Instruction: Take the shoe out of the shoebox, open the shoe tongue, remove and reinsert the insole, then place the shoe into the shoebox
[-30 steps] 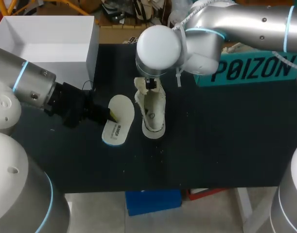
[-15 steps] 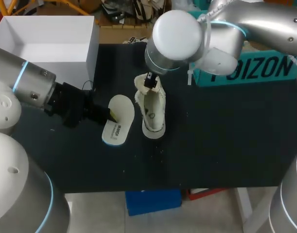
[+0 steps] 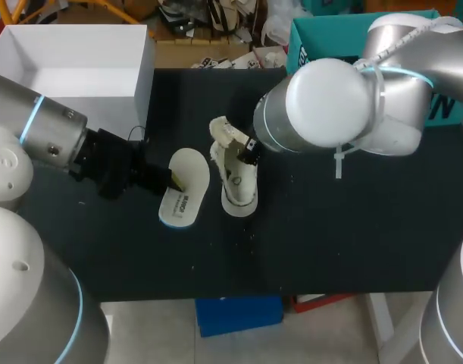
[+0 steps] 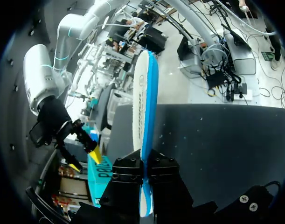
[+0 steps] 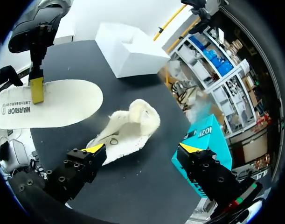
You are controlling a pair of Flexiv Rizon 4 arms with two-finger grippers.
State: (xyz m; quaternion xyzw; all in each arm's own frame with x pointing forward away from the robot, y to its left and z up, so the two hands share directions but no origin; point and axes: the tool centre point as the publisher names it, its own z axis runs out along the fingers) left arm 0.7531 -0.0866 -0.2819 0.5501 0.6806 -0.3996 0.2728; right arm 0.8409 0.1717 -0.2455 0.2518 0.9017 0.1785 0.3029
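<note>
Shoe (image 3: pixel 236 178) sits dead centre on the dark desk (image 3: pixel 352 227), cream and fleecy, out in the open with its mouth spread wide and the pale lining showing. Just to its left, and not touching it, is the insole (image 3: pixel 184 187), white on top with dark print near its near end and a blue edge underneath. The left tool (image 3: pixel 174 180) comes in from the left side and is clamped on that insole. In the left wrist view the insole (image 4: pixel 144 107) runs edge-on straight out from between the two black fingers, pinched from both sides. Whether its far end rests on the desk or hangs just above it, I cannot tell. Over on the other side, the right tool (image 3: pixel 250 148) hovers just beside the shoe's far end, on its right. Its fingers are released and spread wide, gripping nothing. In the right wrist view both yellow tips stand well apart, the shoe lies ahead of them on the desk, and the insole lies beyond it under the other arm's yellow tip. The white shoebox (image 3: pixel 72 64) stands open at the far left corner of the desk, well apart from the shoe. A teal box (image 3: pixel 330 38) sits at the far right, behind the right arm.
</note>
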